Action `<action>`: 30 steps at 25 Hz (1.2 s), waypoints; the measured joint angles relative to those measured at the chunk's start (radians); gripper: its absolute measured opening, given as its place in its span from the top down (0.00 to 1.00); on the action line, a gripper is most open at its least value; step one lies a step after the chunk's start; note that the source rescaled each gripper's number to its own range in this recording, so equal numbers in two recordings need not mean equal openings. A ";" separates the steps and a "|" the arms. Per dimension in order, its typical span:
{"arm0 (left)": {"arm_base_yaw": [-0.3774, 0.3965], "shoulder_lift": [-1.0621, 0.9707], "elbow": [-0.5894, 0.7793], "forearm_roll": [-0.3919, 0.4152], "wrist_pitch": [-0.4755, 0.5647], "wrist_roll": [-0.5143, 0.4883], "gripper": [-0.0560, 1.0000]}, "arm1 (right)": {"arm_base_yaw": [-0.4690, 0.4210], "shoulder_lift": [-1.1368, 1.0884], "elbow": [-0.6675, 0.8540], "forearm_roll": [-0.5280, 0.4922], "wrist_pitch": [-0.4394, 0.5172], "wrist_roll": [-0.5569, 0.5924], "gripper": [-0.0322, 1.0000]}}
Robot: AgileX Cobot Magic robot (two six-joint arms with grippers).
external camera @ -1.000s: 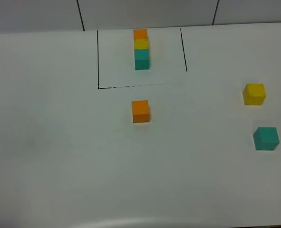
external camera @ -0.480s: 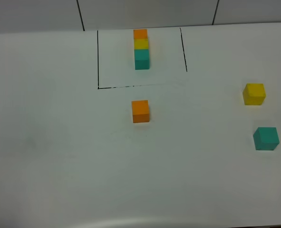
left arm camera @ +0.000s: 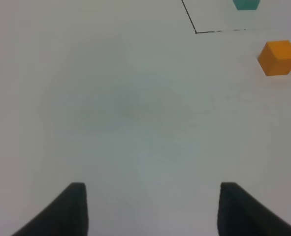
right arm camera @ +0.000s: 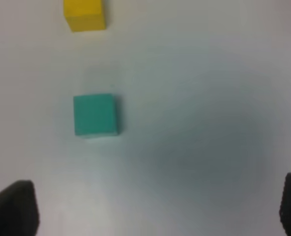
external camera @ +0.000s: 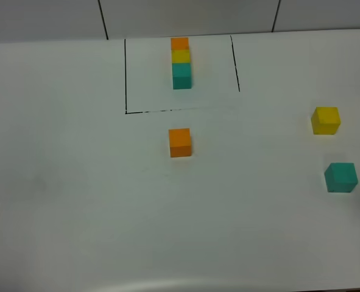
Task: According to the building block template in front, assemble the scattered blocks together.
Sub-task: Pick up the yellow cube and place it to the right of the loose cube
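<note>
Overhead: building block template [external camera: 181, 62] at 12 o'clock inside the black outline [external camera: 125, 73], orange block [external camera: 180, 142] near centre, yellow block [external camera: 325, 120] and teal block [external camera: 340, 177] out at 3 o'clock, no arm in shot. Left wrist: my left pincer [left arm camera: 152, 209] is part open, empty, well short of orange. Right wrist: my right pincer [right arm camera: 152, 206] is wide open, empty, with teal ahead but off-centre. If I close like this, one finger could shove or twist the cube.

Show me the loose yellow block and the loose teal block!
loose yellow block [external camera: 326, 120]: high camera view, centre of the cube.
loose teal block [external camera: 341, 177]: high camera view, centre of the cube.
</note>
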 joint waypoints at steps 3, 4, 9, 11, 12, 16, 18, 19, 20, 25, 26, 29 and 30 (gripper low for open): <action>0.000 0.000 0.000 0.000 0.000 0.000 0.70 | 0.011 0.253 -0.127 0.020 -0.023 -0.017 0.00; 0.000 0.000 0.000 0.000 0.000 0.000 0.70 | 0.021 0.329 -0.166 0.020 -0.025 -0.026 0.00; 0.000 0.000 0.000 0.000 0.000 0.000 0.71 | 0.084 0.604 -0.382 0.025 -0.029 -0.060 0.00; 0.000 0.000 0.000 0.000 0.000 0.000 0.71 | 0.095 0.683 -0.442 0.026 -0.031 -0.076 0.00; 0.000 0.000 0.000 0.000 0.000 0.000 0.71 | 0.099 0.711 -0.469 0.028 -0.032 -0.083 0.00; 0.000 0.000 0.000 0.000 0.000 0.000 0.71 | 0.100 0.816 -0.546 0.087 -0.032 -0.135 0.00; 0.000 0.000 0.000 0.000 0.000 0.000 0.71 | 0.100 0.857 -0.576 0.117 -0.032 -0.165 0.00; 0.000 0.000 0.000 0.000 0.000 0.000 0.71 | 0.100 0.873 -0.592 0.125 -0.030 -0.173 0.00; 0.000 0.000 0.000 0.000 0.000 0.000 0.71 | 0.100 0.892 -0.608 0.127 -0.027 -0.175 0.00; 0.000 0.000 0.000 0.000 0.000 0.000 0.71 | 0.100 0.964 -0.646 0.131 -0.016 -0.178 0.01; 0.000 0.000 0.000 0.000 0.000 0.000 0.71 | 0.100 0.975 -0.646 0.131 -0.016 -0.178 0.01; 0.000 0.000 0.000 0.000 0.000 0.000 0.71 | 0.099 1.004 -0.647 0.131 -0.025 -0.179 0.03; 0.000 0.000 0.000 0.000 0.000 0.000 0.71 | 0.098 1.013 -0.648 0.131 -0.030 -0.179 0.05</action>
